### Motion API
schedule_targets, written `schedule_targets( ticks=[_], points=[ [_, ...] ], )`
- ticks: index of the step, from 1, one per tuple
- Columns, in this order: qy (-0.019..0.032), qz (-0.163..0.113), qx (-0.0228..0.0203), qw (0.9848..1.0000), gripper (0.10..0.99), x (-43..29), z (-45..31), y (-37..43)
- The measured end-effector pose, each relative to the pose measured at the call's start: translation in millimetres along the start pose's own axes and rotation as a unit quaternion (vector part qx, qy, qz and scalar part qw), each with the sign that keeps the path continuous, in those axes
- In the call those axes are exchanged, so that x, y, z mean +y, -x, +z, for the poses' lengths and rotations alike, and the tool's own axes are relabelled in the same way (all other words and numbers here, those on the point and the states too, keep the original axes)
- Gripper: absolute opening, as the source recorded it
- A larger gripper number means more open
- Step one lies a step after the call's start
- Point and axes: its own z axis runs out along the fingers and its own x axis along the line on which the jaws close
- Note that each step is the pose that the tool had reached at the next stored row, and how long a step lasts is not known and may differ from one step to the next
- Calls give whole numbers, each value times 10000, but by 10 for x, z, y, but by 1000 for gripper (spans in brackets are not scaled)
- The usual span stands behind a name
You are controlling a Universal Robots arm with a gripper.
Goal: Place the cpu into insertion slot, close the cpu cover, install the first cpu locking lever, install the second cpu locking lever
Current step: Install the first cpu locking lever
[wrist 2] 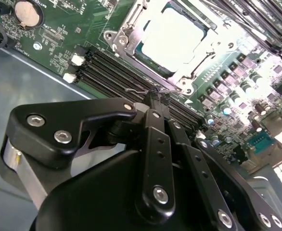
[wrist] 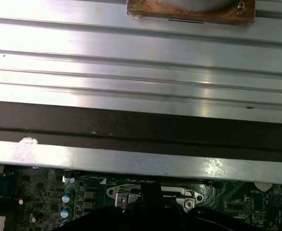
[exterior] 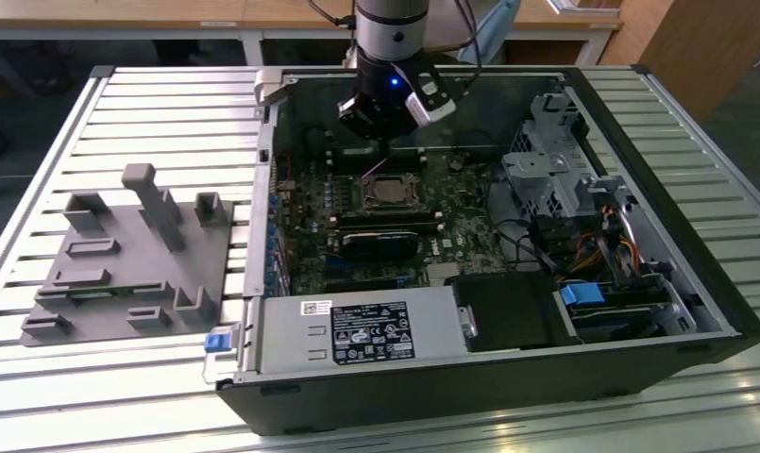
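My gripper hangs inside the open computer case, just behind the insertion slot. In the second wrist view its black fingers are shut together. Their tips meet a thin wire locking lever that runs along the socket's edge. I cannot tell whether the wire is pinched between them or only touched. The cpu lies in the slot, its metal top glaring bright. The silvery cpu cover lies flat around it. In the exterior view a thin lever rises from the socket toward the gripper.
Black memory slots run beside the socket. A black module sits in front of it. A drive cage and cables fill the case on the exterior view's right. A grey fixture stands on the slatted table.
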Motion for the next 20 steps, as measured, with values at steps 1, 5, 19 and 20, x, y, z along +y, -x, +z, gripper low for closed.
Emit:
schedule_targets(
  ticks=[1,5,19,20],
  points=[
    [0,0,0,10000,106,2,3,11],
    [1,1,-1,10000,106,11,18,59],
    [0,1,0,10000,106,14,150,150],
    [0,1,0,10000,106,15,157,162]
  ],
)
